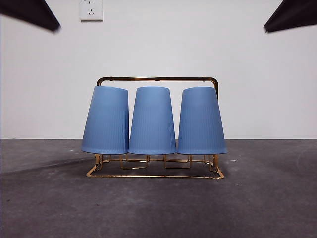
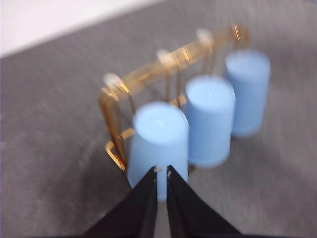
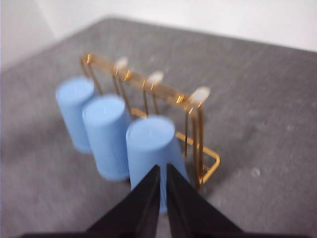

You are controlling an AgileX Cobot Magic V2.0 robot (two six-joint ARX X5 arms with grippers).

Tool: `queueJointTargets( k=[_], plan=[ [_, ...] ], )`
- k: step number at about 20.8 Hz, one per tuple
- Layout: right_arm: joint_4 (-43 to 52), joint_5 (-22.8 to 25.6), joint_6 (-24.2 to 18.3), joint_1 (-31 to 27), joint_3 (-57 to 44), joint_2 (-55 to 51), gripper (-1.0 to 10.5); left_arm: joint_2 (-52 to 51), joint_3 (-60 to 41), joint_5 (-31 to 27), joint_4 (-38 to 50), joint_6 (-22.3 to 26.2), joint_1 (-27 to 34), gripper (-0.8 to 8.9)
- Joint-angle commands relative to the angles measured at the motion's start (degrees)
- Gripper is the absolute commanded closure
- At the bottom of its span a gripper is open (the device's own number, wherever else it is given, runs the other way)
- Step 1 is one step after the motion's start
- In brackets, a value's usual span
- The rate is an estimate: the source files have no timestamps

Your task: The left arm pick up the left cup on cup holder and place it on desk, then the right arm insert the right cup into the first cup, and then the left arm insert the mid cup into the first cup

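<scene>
- My desk [image 1: 49,208] is a flat, dark grey, matte surface with faint scuffs and pale specks.
- The cup holder [image 1: 156,176] stands directly on it, its gold wire base flat on the surface near the middle.
- A soft shadow lies across the desk left of the holder.
</scene>
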Motion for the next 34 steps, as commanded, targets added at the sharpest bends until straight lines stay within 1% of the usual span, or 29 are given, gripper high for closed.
queueJointTargets(
  k=[1, 2, 3, 5, 7, 9, 12, 13, 16, 17, 20, 23, 24, 26, 27, 31, 34],
  plan=[
    [-1.99, 5.01, -8.11, 4.07, 0.87, 0.87, 8.1, 1.44, 0.57, -0.87, 0.02, 8.33, -3.23, 7.82],
    [-2.58, 6.71, -9.29, 5.2, 0.87, 0.87, 7.7, 1.6, 0.57, -0.87, 0.04, 8.83, -3.98, 7.71],
    [-3.04, 8.68, -10.43, 6.54, 0.85, 0.85, 7.2, 1.75, 0.57, -0.87, 0.07, 9.49, -4.74, 7.31],
    [-3.48, 11.43, -11.76, 8.59, 0.85, 0.85, 6.5, 1.79, 0.57, -0.9, 0.0, 10.6, -5.73, 6.16],
    [-3.98, 13.49, -12.44, 10.25, 0.85, 0.85, 6.1, 1.79, 0.57, -1.42, -0.07, 11.04, -6.34, 5.35],
    [-4.31, 15.43, -13.22, 11.82, 0.85, 0.85, 6.1, 1.77, 0.57, -3.56, -0.39, 11.02, -6.67, 5.26],
    [-4.26, 17.64, -13.14, 12.55, 0.85, 0.87, 6.1, 1.77, 0.57, -3.74, -0.66, 10.62, -6.67, 5.27],
    [-4.02, 17.66, -12.76, 12.55, 0.85, 1.03, 6.1, 1.77, 0.57, -3.74, -0.96, 10.6, -6.67, 5.27],
    [-0.61, 17.35, -9.31, 12.55, 0.85, 3.39, 6.1, 1.77, 0.57, -3.74, -1.16, 9.09, -6.67, 5.27],
    [1.29, 17.11, -8.37, 12.55, 0.85, 4.57, 6.1, 1.77, 0.57, -3.74, -1.18, 9.11, -6.64, 5.27],
    [8.79, 13.7, -4.48, 12.55, 0.83, 9.25, 6.1, 1.77, 0.57, -3.74, -1.18, 9.09, -6.64, 5.27],
    [16.39, 12.39, -1.79, 12.55, 0.83, 13.44, 6.1, 1.77, 0.57, -3.74, -1.46, 9.09, -6.51, 5.27],
    [18.8, 11.63, -0.85, 12.55, 0.81, 14.88, 6.0, 1.77, 0.57, -3.76, -1.75, 9.11, -6.49, 5.27],
    [21.68, 11.15, 0.63, 12.55, 0.81, 17.22, 5.3, 1.79, 0.57, -3.76, -2.47, 9.14, -6.49, 5.27],
    [22.43, 10.88, 0.72, 12.55, 0.81, 18.45, 5.1, 1.79, 0.55, -3.76, -2.58, 9.14, -6.49, 5.28],
    [24.61, 8.46, 1.86, 12.61, 0.81, 22.4, 5.1, 1.86, 0.55, -3.76, -2.49, 9.11, -6.14, 5.28],
    [25.9, 8.31, 2.01, 12.7, 0.81, 24.35, 5.1, 2.21, 0.55, -3.76, -2.47, 9.11, -5.6, 5.28]
  ],
)
